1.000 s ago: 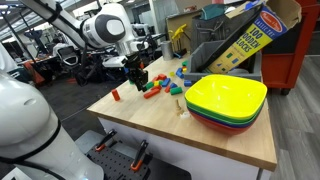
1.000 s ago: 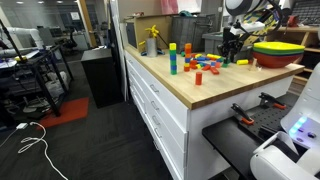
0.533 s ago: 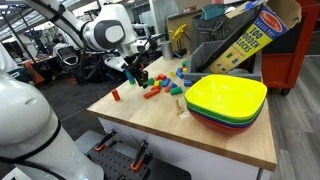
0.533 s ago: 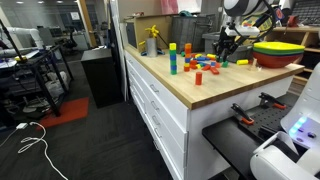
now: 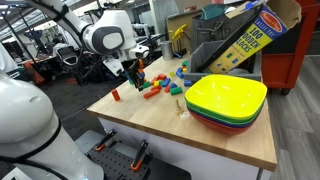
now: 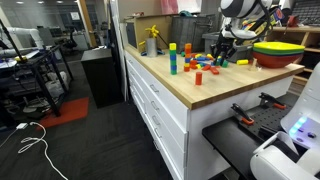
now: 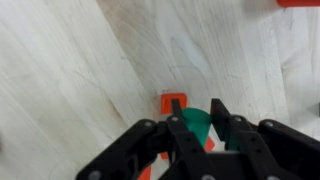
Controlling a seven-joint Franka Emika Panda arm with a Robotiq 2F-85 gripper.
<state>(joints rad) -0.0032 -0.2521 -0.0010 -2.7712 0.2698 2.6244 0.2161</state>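
My gripper (image 7: 197, 116) is shut on a green block (image 7: 196, 126), which fills the gap between the two black fingers. It hangs a little above the wooden table (image 7: 90, 70). Directly below lies an orange-red block (image 7: 166, 101). In both exterior views the gripper (image 5: 133, 73) (image 6: 221, 54) hovers over a scatter of coloured blocks (image 5: 157, 86) (image 6: 200, 68) near the table's far end. The held block is hard to make out in those views.
A stack of bowls, yellow on top (image 5: 226, 98) (image 6: 276, 50), stands on the table near the blocks. A lone red block (image 5: 115, 96) and a small wooden piece (image 5: 181, 108) lie apart. A tilted blocks box (image 5: 256, 34) is behind. Upright blocks (image 6: 172, 60) stand nearby.
The arm has shifted a little sideways, away from the bowls and over the block scatter, with the green block still held. The jaws have stayed shut.
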